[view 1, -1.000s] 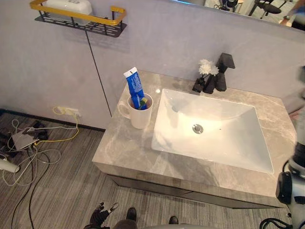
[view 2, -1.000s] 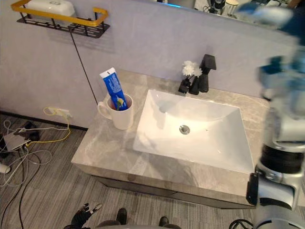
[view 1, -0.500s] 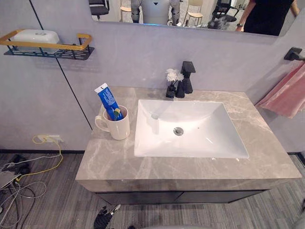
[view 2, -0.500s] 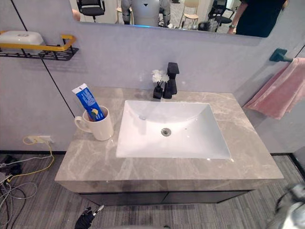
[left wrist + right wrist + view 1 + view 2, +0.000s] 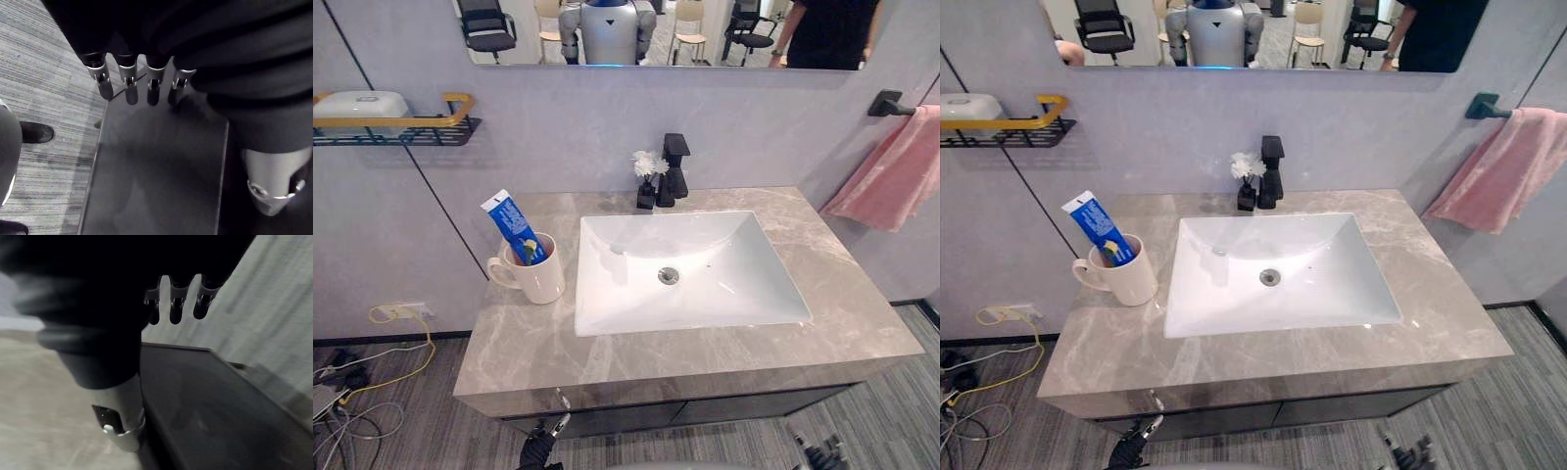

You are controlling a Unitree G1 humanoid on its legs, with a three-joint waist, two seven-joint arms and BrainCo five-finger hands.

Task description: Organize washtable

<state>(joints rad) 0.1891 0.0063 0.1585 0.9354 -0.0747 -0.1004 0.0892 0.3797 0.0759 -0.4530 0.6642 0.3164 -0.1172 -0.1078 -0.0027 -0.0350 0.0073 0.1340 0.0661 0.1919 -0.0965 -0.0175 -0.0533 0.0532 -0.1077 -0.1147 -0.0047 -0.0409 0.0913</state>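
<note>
Head eyes overlook washtable (image 5: pixel 538 343); wrist cameras face floor (image 5: pixel 49 73).

Toothpaste (image 5: pixel 508 219) in mug (image 5: pixel 541 281), left of sink (image 5: pixel 729 269); faucet (image 5: pixel 674 174) behind.

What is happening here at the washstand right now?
Nothing is being handled yet. The robot's left hand and right hand hang low by the dark cabinet front, fingers straight, holding nothing. A toothpaste tube stands in the white mug, left of the sink. A pink towel hangs at the right.
</note>
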